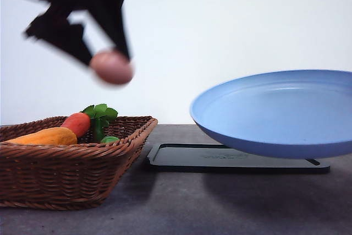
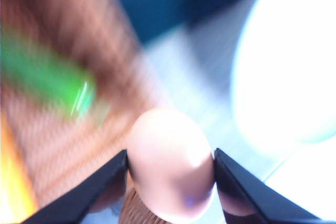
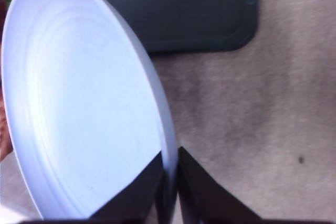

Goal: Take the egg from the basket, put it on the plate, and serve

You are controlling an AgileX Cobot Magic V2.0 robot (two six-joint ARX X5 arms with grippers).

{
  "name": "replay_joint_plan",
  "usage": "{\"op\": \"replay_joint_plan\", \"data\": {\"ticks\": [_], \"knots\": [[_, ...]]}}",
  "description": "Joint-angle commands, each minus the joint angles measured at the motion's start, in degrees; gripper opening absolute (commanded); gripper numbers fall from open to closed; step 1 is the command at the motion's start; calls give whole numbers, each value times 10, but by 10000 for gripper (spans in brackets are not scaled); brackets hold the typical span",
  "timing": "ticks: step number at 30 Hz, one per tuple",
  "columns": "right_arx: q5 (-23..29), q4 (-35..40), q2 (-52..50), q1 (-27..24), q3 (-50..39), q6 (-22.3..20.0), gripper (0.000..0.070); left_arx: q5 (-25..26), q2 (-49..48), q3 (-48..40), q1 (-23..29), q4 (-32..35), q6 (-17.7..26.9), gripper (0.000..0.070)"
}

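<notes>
The brownish-pink egg (image 1: 112,67) hangs in the air above the basket's right end, pinched between the black fingers of my left gripper (image 1: 104,59), which is blurred. The left wrist view shows the egg (image 2: 170,166) held by both fingers over the wicker. The brown wicker basket (image 1: 66,163) sits at the front left. The light-blue plate (image 1: 280,111) is held up above the table on the right, tilted slightly. My right gripper (image 3: 169,182) is shut on the plate's (image 3: 79,103) rim.
An orange-red carrot (image 1: 77,124) with green leaves and a yellow-orange vegetable (image 1: 47,136) lie in the basket. A flat black tray (image 1: 231,158) lies on the grey table beneath the plate.
</notes>
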Motion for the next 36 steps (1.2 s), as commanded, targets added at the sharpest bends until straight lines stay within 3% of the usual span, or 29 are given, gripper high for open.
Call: {"op": "replay_joint_plan", "data": {"ticks": [1,9,15,20,29,36], "knots": [[-20,5,10,3,7,6,0,6,6,16,-25,20,9,233],[-71,2,43,23,7,6,0,4,29,17,-151,122,40,233],[-75,1,46,42,7,6,0,-22,85,17,-216,128,93,233],[-75,-9,45,43,7,6,0,-57,131,17,-239,125,114,233],[-76,-16,45,43,7,6,0,-61,146,17,-246,126,114,244],[-75,-41,45,43,7,4,0,-61,146,17,-246,122,107,420]]}}
